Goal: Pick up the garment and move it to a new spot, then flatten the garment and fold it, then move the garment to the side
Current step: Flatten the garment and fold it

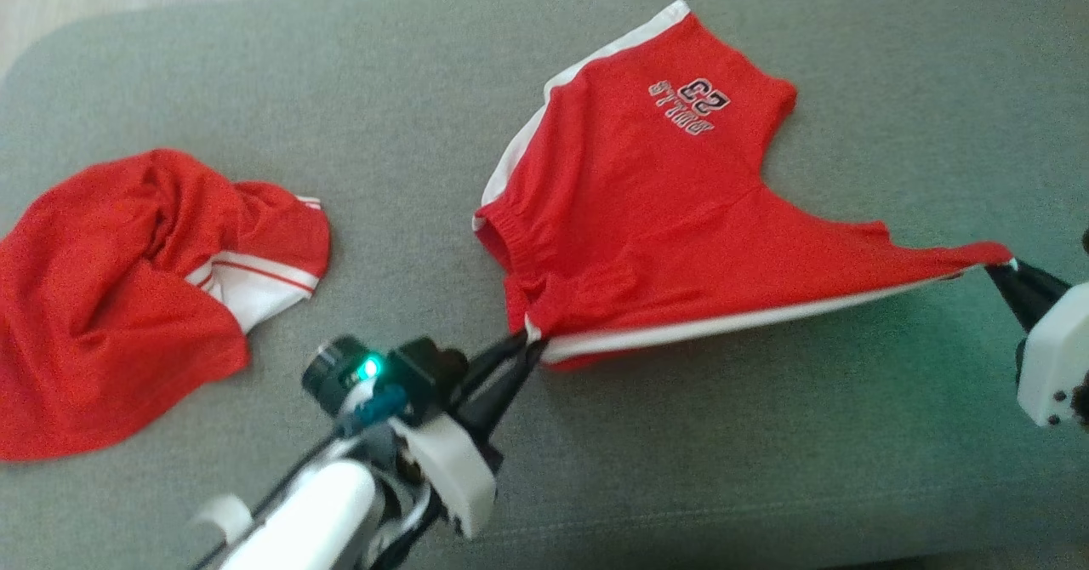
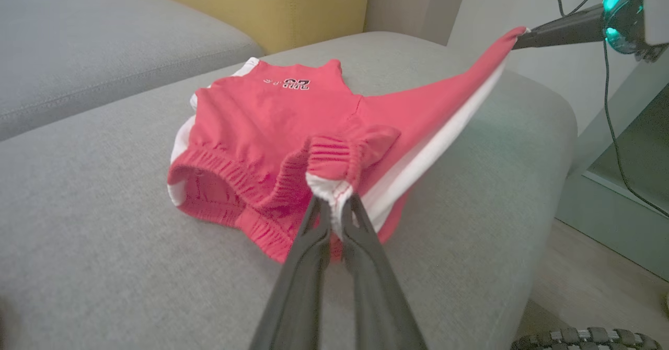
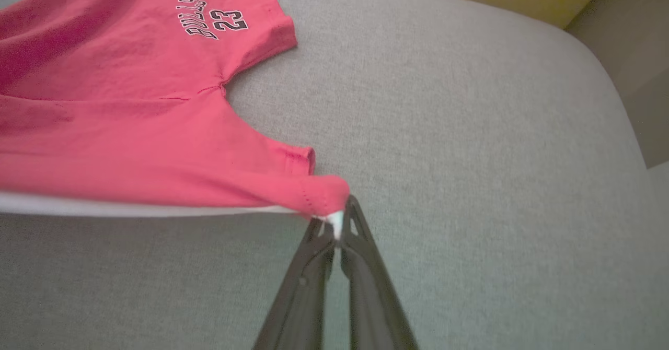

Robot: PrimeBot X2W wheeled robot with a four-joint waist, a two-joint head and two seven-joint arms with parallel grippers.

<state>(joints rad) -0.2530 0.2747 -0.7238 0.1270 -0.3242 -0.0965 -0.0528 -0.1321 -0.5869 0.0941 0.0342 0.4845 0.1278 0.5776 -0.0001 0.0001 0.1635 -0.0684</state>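
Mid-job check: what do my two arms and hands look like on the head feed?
Left hand: two long, dark, tapering fingers on a white housing, with a black camera module showing a green light, a blue connector and thin dark cables along the pale forearm. Right hand: the same dark fingers on a white housing with small dark holes.

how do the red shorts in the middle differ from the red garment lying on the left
The shorts are stretched between the left hand and right hand; the left garment lies crumpled and untouched. The shorts show a printed 23; the left garment shows none. Both are red with white trim, on the grey cushion.
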